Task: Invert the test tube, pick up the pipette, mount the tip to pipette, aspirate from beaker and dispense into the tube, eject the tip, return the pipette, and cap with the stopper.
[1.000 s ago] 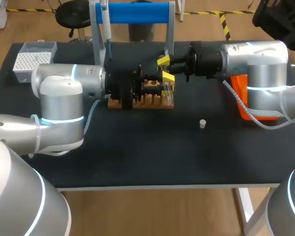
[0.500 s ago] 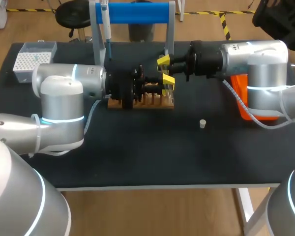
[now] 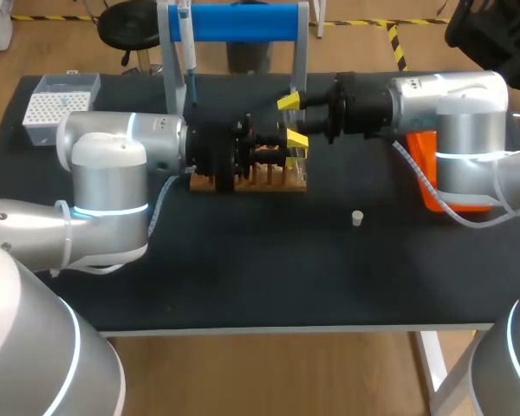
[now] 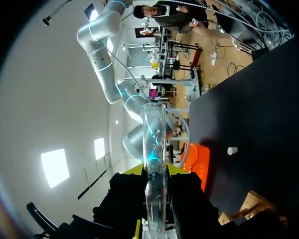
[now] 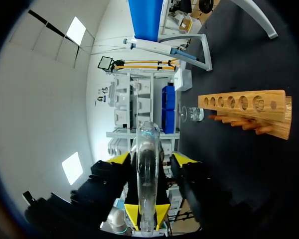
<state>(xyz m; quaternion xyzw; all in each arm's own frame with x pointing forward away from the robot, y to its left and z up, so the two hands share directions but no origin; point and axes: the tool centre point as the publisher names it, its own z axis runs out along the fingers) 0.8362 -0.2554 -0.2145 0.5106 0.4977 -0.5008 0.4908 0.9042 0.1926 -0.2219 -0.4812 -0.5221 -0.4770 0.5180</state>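
Test tube [image 4: 154, 144] is held crosswise over the rack [image 3: 251, 178], clenched by the left gripper [image 4: 154, 170] alone. The right gripper [image 3: 292, 120] is released, its fingers straddling the glass. Risk: if the right arm is backed out off-axis, the tube is clipped, twisted loose and dropped onto the rack or table [image 3: 243, 260].

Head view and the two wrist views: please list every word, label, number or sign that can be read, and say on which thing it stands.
None can be read.
The test tube shows no marks or numbers.
Any print on the pipette or on the tip box is too small to read.
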